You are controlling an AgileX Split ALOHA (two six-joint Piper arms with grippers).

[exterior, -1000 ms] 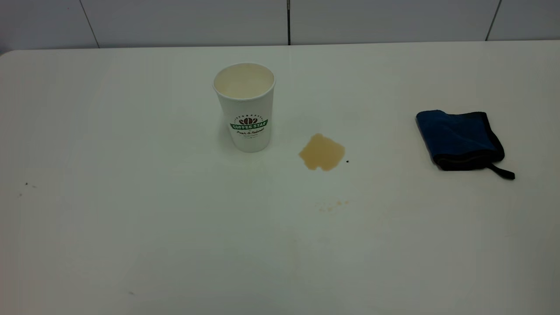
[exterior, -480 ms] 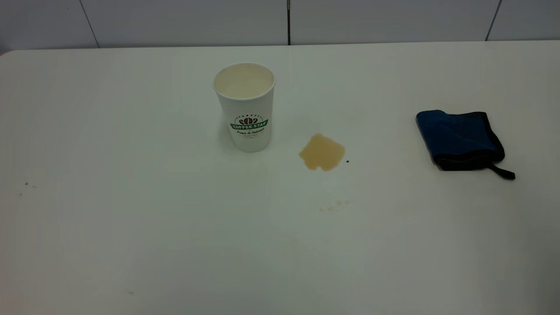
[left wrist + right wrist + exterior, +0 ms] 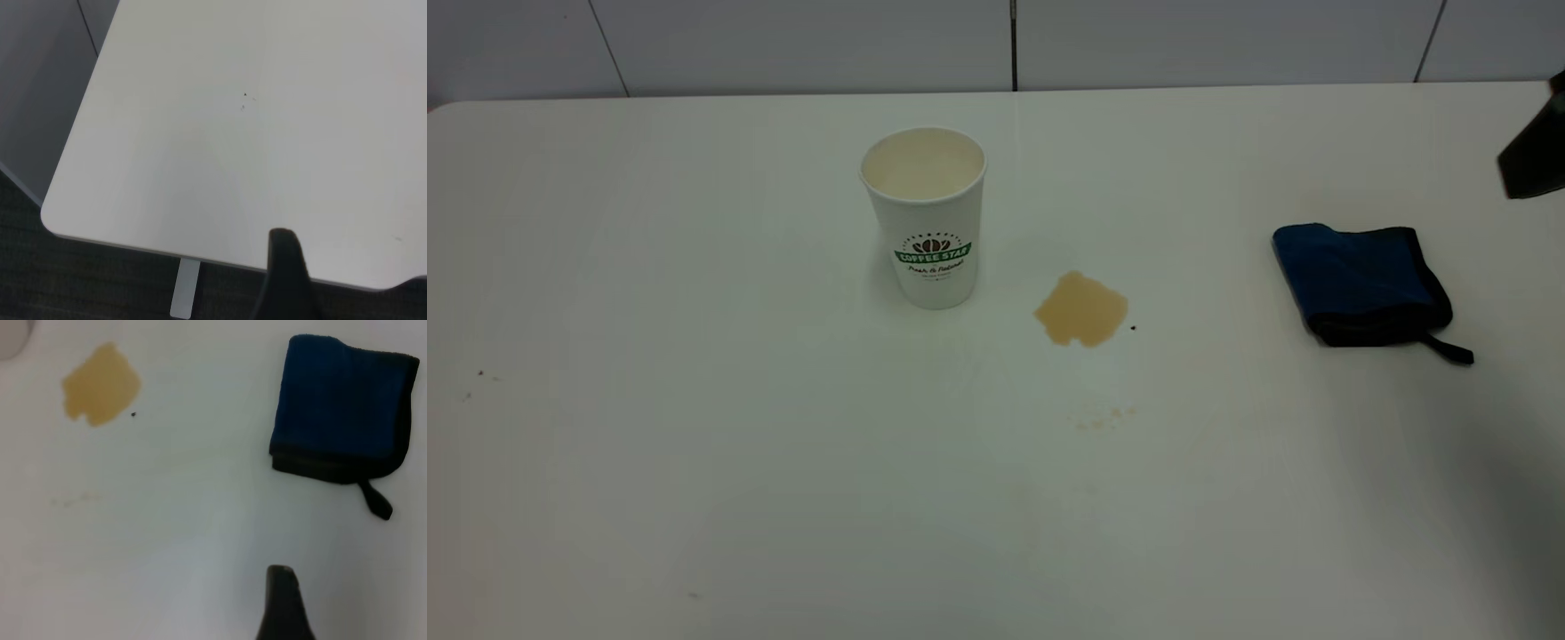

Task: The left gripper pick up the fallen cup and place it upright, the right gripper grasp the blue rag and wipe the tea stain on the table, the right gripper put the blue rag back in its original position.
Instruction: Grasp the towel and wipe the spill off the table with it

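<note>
Cup (image 3: 925, 218) stood upright; right hand (image 3: 1534, 160) hovered beyond blue rag (image 3: 1360, 280), opening unclear; left hand open; risked missing rag, smearing tea stain (image 3: 1081, 308) cupward

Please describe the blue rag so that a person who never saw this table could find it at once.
On the white table, look toward its right side, well right of the upright paper cup and the tan tea stain. The blue rag lies there folded, the only dark item, with black edging and a small loop.

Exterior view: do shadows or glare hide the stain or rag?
Exterior view: no glare; a soft shadow darkens the table's lower-right corner, below the right gripper at the edge, clear of stain and rag. Right wrist view: both evenly lit. Left gripper parked aside.
</note>
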